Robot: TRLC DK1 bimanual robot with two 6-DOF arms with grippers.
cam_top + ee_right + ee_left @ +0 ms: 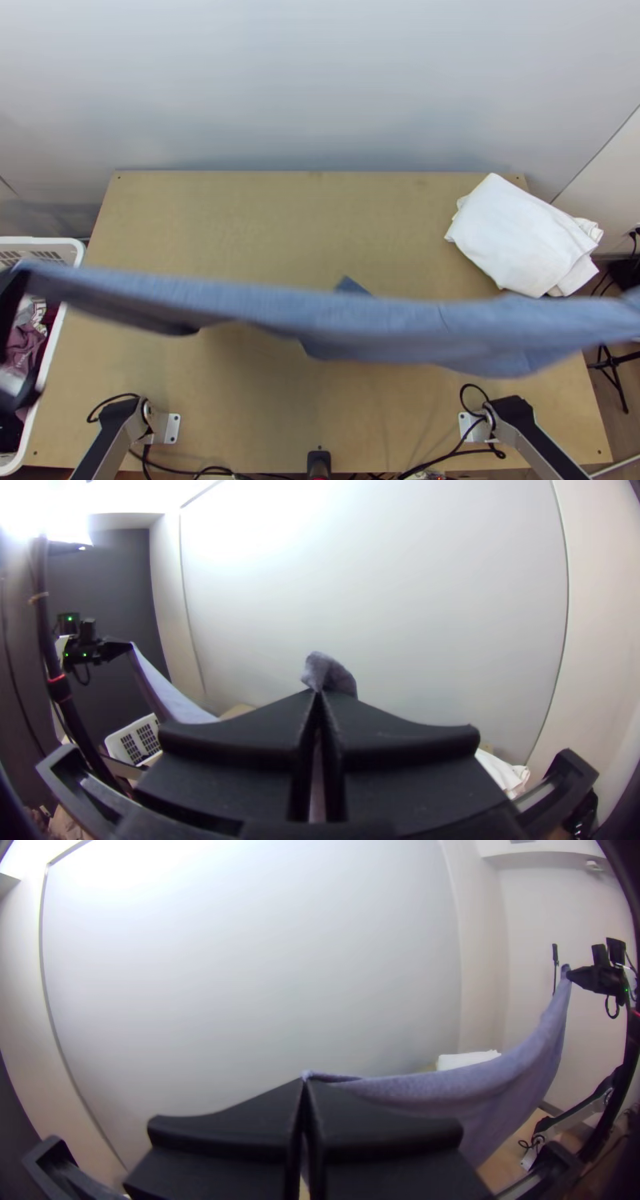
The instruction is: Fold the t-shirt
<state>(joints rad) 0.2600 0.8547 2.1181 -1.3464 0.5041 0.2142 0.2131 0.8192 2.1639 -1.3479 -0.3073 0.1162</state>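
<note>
The blue t-shirt [384,320] hangs stretched between both grippers above the table [264,216], seen from above as a long narrow band. At the left edge of the top view, my left gripper [14,286] holds one end. In the left wrist view, my left gripper [305,1085] is shut on an edge of the shirt [460,1090], which sags and rises toward the other gripper. My right gripper [319,695] is shut on the opposite end, and a small bunched bit of cloth [328,672] sticks out past its fingertips.
A folded white cloth [520,236] lies at the table's far right corner, partly over the edge. At the left stands a white laundry basket [60,344] with clothes inside. Behind the table rises a pale wall. Cables lie along the near edge.
</note>
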